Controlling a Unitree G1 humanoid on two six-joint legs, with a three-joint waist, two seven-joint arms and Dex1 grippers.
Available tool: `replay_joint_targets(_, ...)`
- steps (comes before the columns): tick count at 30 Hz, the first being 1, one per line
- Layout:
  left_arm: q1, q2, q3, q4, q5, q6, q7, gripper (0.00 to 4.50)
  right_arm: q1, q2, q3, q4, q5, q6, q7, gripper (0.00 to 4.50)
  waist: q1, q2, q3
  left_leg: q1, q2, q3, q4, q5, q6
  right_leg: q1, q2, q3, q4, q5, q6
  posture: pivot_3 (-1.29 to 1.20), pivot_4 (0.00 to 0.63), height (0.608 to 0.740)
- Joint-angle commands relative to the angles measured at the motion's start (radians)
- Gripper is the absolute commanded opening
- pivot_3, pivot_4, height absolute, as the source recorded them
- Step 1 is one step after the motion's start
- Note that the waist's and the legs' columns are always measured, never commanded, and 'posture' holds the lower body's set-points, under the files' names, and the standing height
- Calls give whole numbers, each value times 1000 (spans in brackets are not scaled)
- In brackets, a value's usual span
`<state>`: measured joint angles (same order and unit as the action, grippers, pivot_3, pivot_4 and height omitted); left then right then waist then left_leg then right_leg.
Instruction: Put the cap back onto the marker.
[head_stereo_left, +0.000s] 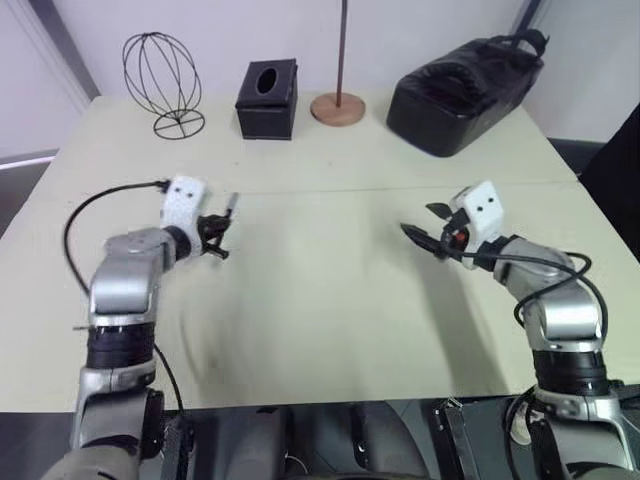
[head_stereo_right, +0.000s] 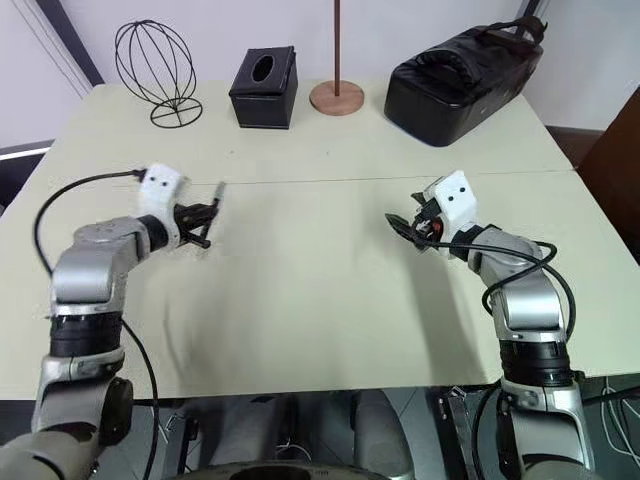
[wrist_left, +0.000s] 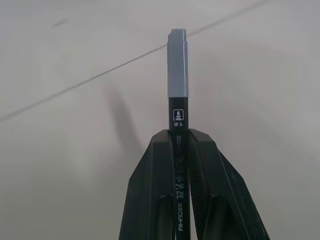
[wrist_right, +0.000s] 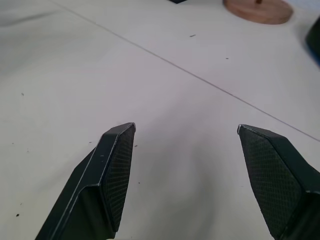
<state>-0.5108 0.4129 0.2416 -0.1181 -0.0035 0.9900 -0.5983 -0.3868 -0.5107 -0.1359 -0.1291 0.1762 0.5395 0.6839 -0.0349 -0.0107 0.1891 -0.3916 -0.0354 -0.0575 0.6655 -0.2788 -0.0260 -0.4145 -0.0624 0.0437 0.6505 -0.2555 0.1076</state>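
A: Where's your marker (wrist_left: 179, 165)?

B: Clamped between the left gripper (wrist_left: 180, 145) fingers, above the table (head_stereo_left: 320, 300) at about nine o'clock from its centre. The grey cap (wrist_left: 177, 64) sits on the marker's far end, pointing toward twelve.

A: And your other side?

B: The right gripper (wrist_right: 185, 165) hangs at about three o'clock, well apart from the left, fingers spread wide with nothing between them, just bare tabletop below.
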Motion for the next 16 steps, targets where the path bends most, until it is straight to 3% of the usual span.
replay_joint_targets(1,75,-20,90,-59,-20,83,106,0,13,19,-5,-29,10,-27,-49,3359,-5,0,0,0,0,0,0,0,0,0,0,0,0,0,0,0,150,740)
replay_joint_targets(4,113,-34,90,-69,-58,51,125,1266,8,31,17,-10,7,-43,-66,3400,-7,1,-1,0,0,0,0,0,0,0,0,0,-1,0,0,0,150,740)
replay_joint_targets(10,150,-35,85,-45,-102,-15,160,4233,-15,25,32,32,10,-71,-72,3400,12,0,0,0,-1,0,0,1,-2,0,-2,0,-1,0,0,0,150,740)
replay_joint_targets(11,149,-30,92,-40,-113,-39,156,4428,-15,22,31,37,12,-75,-72,3400,16,0,0,0,-1,0,0,1,-2,0,-1,0,-1,0,0,0,150,740)
replay_joint_targets(14,134,-13,119,-26,-148,-90,153,4428,-13,16,29,43,15,-83,-73,3400,22,0,0,0,-1,0,0,1,-2,0,-2,0,-2,0,0,0,150,740)
replay_joint_targets(16,98,57,174,13,-183,-159,105,4428,-2,13,10,44,20,-91,-80,3400,21,0,0,0,-1,0,0,1,-2,0,-2,0,-2,0,0,0,150,740)
